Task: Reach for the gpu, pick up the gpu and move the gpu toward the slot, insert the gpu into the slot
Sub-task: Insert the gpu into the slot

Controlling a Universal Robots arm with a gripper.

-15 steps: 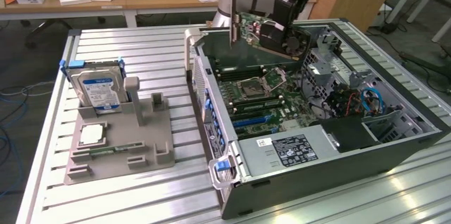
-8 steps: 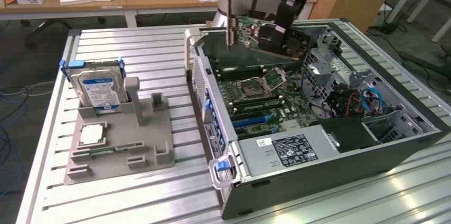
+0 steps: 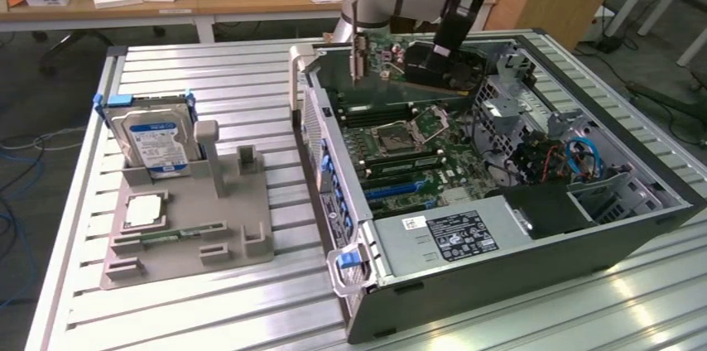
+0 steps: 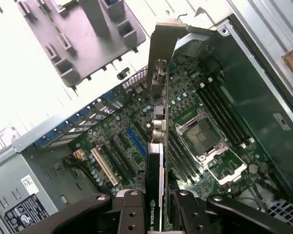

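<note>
My gripper (image 4: 156, 208) is clamped on the gpu (image 4: 155, 161), one finger on each face, and the wrist view shows the card edge-on. It hangs above the motherboard (image 4: 112, 146), just beside the CPU socket (image 4: 201, 134) on the socket's expansion-slot side. As far as I can judge it is not yet seated. The blue slot (image 4: 136, 139), likely the target, lies slightly further from the socket than the card's edge. I reckon squareness matters most here: edge parallel to the slot, no twist, a slow descent. Farthest from the socket, the silvery bracket (image 4: 161, 53) should meet the case's rear wall (image 4: 136, 80) without snagging.
</note>
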